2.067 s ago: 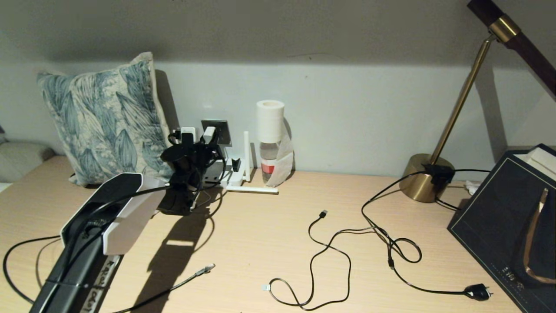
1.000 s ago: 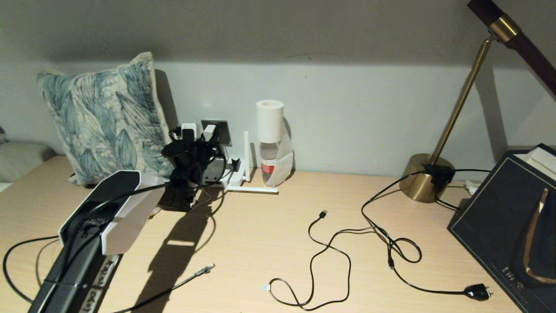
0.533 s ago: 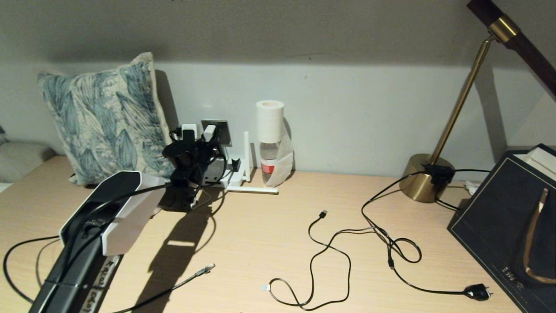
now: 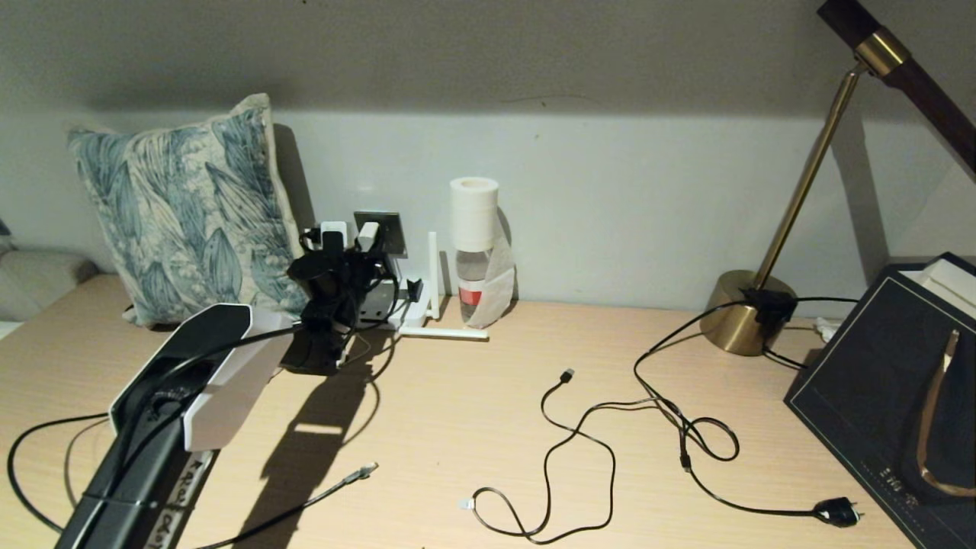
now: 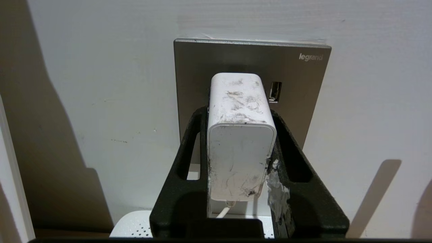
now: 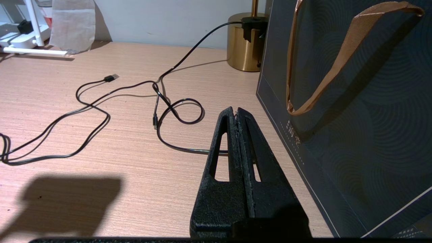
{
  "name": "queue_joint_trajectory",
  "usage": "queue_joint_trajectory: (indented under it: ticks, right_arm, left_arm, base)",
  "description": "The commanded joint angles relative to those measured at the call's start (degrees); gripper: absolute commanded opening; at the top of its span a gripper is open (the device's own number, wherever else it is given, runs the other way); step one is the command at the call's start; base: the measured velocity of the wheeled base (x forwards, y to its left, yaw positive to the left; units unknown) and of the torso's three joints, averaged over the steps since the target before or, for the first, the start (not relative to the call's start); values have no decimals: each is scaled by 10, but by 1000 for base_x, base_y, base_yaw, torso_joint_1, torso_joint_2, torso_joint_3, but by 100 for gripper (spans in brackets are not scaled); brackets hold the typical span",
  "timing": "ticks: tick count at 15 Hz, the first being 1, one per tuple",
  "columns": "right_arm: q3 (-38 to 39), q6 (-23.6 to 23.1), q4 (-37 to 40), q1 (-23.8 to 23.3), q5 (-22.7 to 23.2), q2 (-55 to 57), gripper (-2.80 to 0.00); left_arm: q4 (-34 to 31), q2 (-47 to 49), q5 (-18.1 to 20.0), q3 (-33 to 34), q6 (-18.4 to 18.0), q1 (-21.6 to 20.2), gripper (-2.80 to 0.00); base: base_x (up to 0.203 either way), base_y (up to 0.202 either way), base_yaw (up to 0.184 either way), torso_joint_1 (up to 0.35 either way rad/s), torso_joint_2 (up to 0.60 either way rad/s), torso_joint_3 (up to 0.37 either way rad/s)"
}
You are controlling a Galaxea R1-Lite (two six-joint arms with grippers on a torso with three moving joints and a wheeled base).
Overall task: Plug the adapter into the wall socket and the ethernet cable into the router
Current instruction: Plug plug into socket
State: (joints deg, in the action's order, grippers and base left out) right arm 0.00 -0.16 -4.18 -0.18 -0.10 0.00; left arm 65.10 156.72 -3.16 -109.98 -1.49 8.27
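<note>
wall (image 5: 84, 67) | left pincer (image 5: 239, 114) grips adapter (image 5: 240, 135) at wall socket (image 5: 297, 87) | right pincer (image 6: 236, 114) closed

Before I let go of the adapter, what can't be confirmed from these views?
- Pin seating: in the left wrist view the adapter, held by the left gripper, hides its own pins and the wall socket holes.
- Router ports: head view, blocked by the left arm; wrist view cuts it off.
- Ethernet cable far end: runs off the head view's bottom edge.
- Right gripper: outside the head view.
</note>
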Motion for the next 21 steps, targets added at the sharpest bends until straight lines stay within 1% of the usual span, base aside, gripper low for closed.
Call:
queue_joint_trajectory:
  ticks: [1, 8, 13, 21]
  right_arm:
    - [15, 0, 0, 0, 0, 0, -280]
    - [15, 0, 0, 0, 0, 0, -280]
    - [15, 0, 0, 0, 0, 0, -280]
    - [15, 0, 0, 0, 0, 0, -280]
  left_arm:
    - [1, 7, 2, -1, 1, 0, -280]
    - [9, -5, 8, -5, 3, 15, -280]
    - [1, -12, 6, -5, 2, 15, -280]
    - [-45, -37, 4, -5, 1, 15, -280]
  base:
    - [0, 0, 0, 0, 0, 0]
    - [0, 0, 0, 0, 0, 0]
    - [0, 0, 0, 0, 0, 0]
    - [0, 0, 0, 0, 0, 0]
